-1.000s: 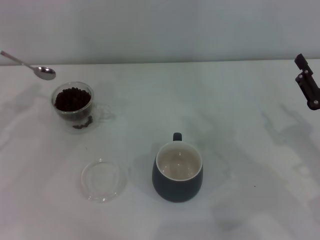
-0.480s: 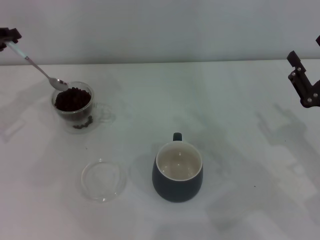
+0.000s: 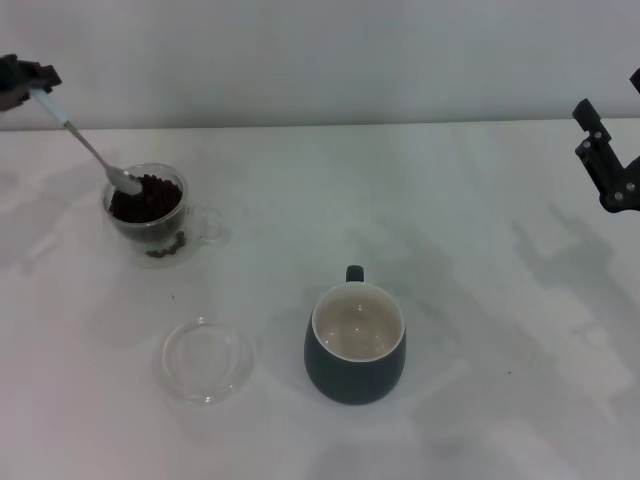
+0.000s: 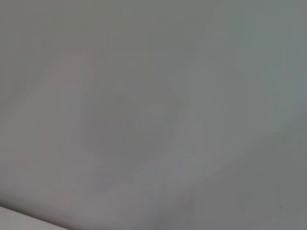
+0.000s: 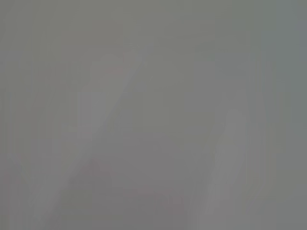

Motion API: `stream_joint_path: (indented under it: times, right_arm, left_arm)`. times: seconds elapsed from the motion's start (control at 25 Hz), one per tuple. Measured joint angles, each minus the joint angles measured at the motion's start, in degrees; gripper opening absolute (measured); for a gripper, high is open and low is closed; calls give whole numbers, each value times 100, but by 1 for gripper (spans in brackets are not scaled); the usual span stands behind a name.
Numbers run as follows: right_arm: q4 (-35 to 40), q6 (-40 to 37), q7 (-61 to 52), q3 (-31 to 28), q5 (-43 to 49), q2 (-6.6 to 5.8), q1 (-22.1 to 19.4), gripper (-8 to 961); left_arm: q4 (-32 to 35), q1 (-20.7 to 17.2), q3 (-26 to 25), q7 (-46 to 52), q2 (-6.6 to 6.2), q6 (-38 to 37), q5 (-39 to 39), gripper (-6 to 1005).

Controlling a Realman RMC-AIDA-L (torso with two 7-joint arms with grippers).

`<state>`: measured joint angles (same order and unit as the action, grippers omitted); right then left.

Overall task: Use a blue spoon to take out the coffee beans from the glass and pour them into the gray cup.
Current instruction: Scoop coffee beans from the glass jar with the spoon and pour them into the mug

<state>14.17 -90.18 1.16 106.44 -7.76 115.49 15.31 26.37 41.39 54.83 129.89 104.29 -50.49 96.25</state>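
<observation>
In the head view, the glass (image 3: 148,212) stands at the far left of the white table, filled with dark coffee beans (image 3: 146,198). My left gripper (image 3: 25,80) is at the left edge, shut on the handle of the blue spoon (image 3: 85,141). The spoon slants down and its metal bowl hovers just above the beans at the glass's rim. The gray cup (image 3: 356,344) with a cream inside stands near the table's middle front, its handle pointing away from me. My right gripper (image 3: 605,160) hangs at the far right edge, away from everything. Both wrist views show only a plain grey surface.
A flat clear round dish (image 3: 204,358) lies on the table in front of the glass, left of the gray cup. A few beans show low inside the glass wall. A pale wall runs behind the table.
The spoon has come down from above and left of the glass until its bowl is just over the beans. The left gripper has entered the view. The right gripper shifted slightly inward, then held.
</observation>
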Motion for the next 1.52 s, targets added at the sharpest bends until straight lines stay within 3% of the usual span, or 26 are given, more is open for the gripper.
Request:
stream_joint_path:
  times: [0.32, 1.52]
  right_arm:
    - [15, 40, -2, -12, -3, 0, 12, 574]
    - [60, 212, 3, -89, -16, -9, 34, 574]
  left_arm:
    - [151, -56, -5, -43, 252, 114, 360, 135]
    - [37, -427, -195, 162, 637, 474, 99, 133]
